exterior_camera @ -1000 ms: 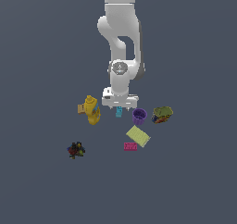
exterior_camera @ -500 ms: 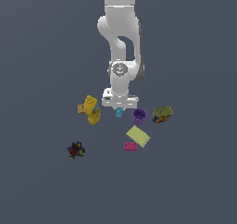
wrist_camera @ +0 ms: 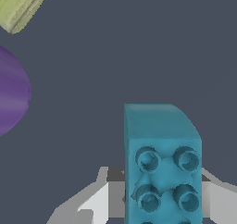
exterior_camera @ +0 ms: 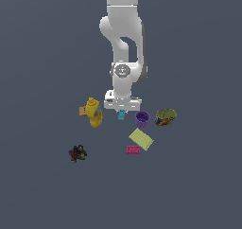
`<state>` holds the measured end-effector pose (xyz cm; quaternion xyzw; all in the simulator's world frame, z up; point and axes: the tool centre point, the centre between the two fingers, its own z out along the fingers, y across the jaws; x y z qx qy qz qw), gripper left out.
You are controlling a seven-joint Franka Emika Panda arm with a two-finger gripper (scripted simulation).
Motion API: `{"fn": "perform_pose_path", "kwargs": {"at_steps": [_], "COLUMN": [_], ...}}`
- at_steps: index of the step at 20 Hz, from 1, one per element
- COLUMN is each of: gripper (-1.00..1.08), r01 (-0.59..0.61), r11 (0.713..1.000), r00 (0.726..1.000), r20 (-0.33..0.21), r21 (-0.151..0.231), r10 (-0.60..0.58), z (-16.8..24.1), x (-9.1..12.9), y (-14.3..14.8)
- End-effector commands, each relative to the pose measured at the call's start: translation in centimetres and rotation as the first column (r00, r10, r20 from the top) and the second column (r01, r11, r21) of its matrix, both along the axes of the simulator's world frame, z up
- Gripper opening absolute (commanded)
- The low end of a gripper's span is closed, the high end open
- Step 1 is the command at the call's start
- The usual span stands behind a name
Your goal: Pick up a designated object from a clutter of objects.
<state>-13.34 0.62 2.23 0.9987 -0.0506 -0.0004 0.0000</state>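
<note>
The cyan brick (exterior_camera: 121, 114) is small, elongated and studded, and sits between the yellow bottle (exterior_camera: 94, 112) and the purple cup (exterior_camera: 142, 118). My gripper (exterior_camera: 122, 110) hangs straight down over it. In the wrist view the brick (wrist_camera: 162, 163) fills the space between my fingers (wrist_camera: 99, 200), studs facing the camera. The pads press on both of its long sides, so the gripper (wrist_camera: 162, 195) is shut on it. I cannot tell whether the brick rests on the floor or is just off it.
A pale yellow-green pad (exterior_camera: 141, 139) and a pink brick (exterior_camera: 133, 150) lie in front of the cup. A green-orange can (exterior_camera: 166, 117) lies at the exterior view's right. A dark multicoloured lump (exterior_camera: 77, 153) sits apart at the left. The cup (wrist_camera: 11, 91) and pad (wrist_camera: 21, 5) show in the wrist view.
The arm and brick stay in almost the same place across the frames; the fingers have closed on the brick.
</note>
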Motion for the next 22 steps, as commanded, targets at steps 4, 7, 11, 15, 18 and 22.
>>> {"fn": "perform_pose_path", "kwargs": {"at_steps": [4,7,11,15,18,22], "gripper": [-1.00,-1.00,-1.00,-1.00,-1.00,-1.00], "r01": [0.000,0.000,0.000,0.000,0.000,0.000], "r11": [1.000,1.000,1.000,1.000,1.000,1.000], "r00": [1.000,1.000,1.000,1.000,1.000,1.000], "r20": [0.001,0.001,0.001,0.001,0.001,0.001], "r21": [0.000,0.000,0.000,0.000,0.000,0.001], "r10": [0.000,0.000,0.000,0.000,0.000,0.000], "z": [0.7,1.7,3.5,5.9,8.2,11.5], "x": [0.2,0.4,0.8,1.3,1.9,2.6], "y": [-0.1,-0.2,-0.3,-0.5,-0.7,-1.0]}}
